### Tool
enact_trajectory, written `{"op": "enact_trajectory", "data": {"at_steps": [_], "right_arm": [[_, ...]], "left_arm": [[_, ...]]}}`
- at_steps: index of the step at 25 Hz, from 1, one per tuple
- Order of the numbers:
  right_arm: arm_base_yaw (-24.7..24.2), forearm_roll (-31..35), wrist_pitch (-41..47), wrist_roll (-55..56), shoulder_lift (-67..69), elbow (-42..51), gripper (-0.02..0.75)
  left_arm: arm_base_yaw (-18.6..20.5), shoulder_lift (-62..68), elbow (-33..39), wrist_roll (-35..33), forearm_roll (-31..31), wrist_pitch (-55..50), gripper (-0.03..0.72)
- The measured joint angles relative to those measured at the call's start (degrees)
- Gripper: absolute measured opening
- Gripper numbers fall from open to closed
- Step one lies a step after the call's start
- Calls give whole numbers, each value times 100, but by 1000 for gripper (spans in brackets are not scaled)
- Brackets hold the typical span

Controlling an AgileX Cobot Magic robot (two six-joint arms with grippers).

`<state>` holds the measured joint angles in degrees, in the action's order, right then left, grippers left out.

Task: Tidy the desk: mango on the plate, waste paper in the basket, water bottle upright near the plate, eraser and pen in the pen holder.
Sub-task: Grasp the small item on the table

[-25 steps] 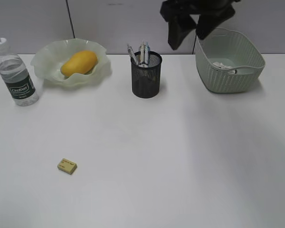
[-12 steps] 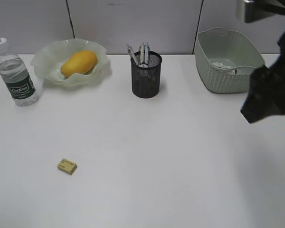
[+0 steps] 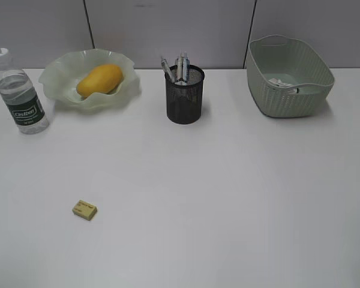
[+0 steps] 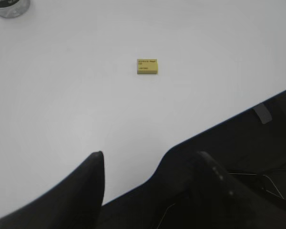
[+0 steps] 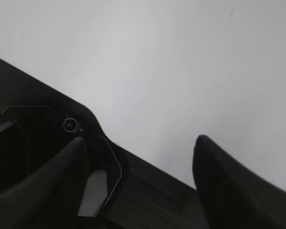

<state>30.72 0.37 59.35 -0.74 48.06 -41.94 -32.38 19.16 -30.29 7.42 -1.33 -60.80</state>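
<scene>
The yellow-orange mango (image 3: 99, 79) lies in the wavy-rimmed green plate (image 3: 53, 77) at the back left. To its left, the water bottle (image 3: 21, 96) stands upright. The black mesh pen holder (image 3: 184, 102) has pens (image 3: 180, 65) sticking out of it. A white waste paper (image 3: 280, 82) lies inside the basket (image 3: 288, 101). The yellow eraser (image 3: 84, 209) lies alone on the desk (image 3: 228, 192) at the front left. Neither arm shows in the exterior view. My left gripper (image 4: 150, 157) is open and empty over the desk's front edge, well short of the eraser (image 4: 147, 67). My right gripper (image 5: 140, 140) is open and empty.
The left wrist view catches the bottle's base (image 4: 9, 7) at the top left corner and the desk's edge (image 4: 219, 126) running diagonally, with dark floor beyond. Bare white desk (image 5: 181, 62) and its edge fill the right wrist view.
The right arm, above the basket a second ago, swung down past the right side and left the exterior view. Nothing on the desk has moved.
</scene>
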Motion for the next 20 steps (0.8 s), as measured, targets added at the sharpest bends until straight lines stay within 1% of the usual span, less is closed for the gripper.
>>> {"op": "enact_trajectory", "data": {"at_steps": [3, 8, 11, 15, 20], "right_arm": [[0, 0, 4, 16, -796, 333, 543], [0, 24, 33, 74, -1884, 622, 543], [0, -125, 161, 191, -2399, 804, 543], [0, -404, 392, 475, -2760, 1029, 543], [0, -441, 421, 539, -2887, 1123, 543]], "left_arm": [[0, 0, 0, 0, 0, 0, 445], [0, 0, 0, 0, -6, 0, 445], [0, 0, 0, 0, -6, 0, 445], [0, 0, 0, 0, -6, 0, 445], [0, 54, 0, 0, -6, 5, 445]]}}
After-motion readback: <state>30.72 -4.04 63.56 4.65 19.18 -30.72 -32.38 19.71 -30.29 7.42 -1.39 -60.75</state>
